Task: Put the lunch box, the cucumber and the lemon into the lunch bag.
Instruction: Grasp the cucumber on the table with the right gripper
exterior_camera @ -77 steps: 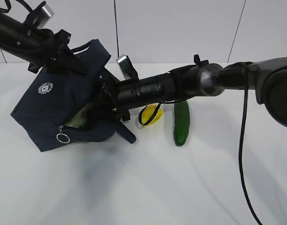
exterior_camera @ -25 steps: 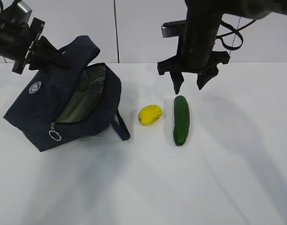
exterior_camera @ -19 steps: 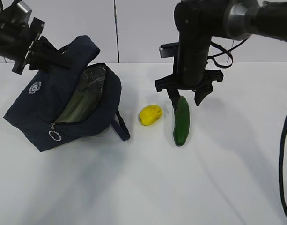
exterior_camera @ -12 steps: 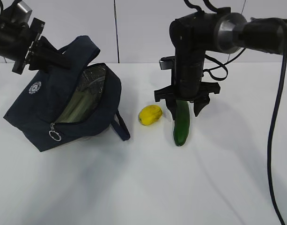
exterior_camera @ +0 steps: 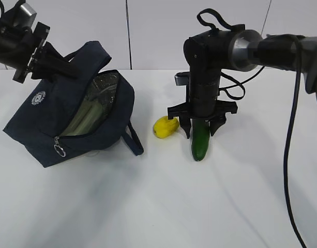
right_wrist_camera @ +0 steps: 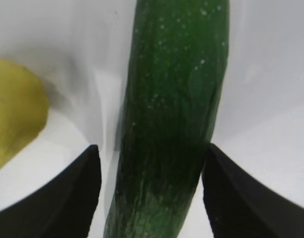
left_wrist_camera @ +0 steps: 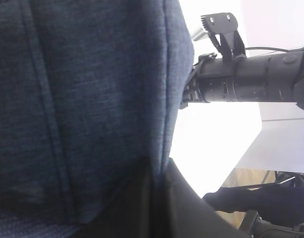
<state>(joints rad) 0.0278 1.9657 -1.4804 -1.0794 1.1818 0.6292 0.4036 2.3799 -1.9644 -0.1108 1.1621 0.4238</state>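
The navy lunch bag (exterior_camera: pixel 47 111) lies tilted at the left with its mouth open. A pale green shape (exterior_camera: pixel 81 122) inside looks like the lunch box lid. My left gripper (exterior_camera: pixel 74 69) is shut on the bag's upper fabric (left_wrist_camera: pixel 82 99) and holds it up; its jaws (left_wrist_camera: pixel 159 178) pinch the cloth. The cucumber (exterior_camera: pixel 200 146) lies on the table, with the lemon (exterior_camera: pixel 165 126) just to its left. My right gripper (exterior_camera: pixel 200 133) is low over the cucumber (right_wrist_camera: pixel 176 99), open, one finger on each side. The lemon (right_wrist_camera: pixel 15 114) shows at the left edge of the right wrist view.
White tabletop (exterior_camera: pixel 158 206) with a white panelled wall behind. The bag's silver ring pull (exterior_camera: pixel 59 150) hangs at its front and a strap (exterior_camera: pixel 135 142) trails toward the lemon. The right arm (left_wrist_camera: pixel 251 84) crosses the left wrist view.
My right gripper came out of the bag, rose, then dropped from above the cucumber to straddle it, staying open. The left gripper kept holding the bag.
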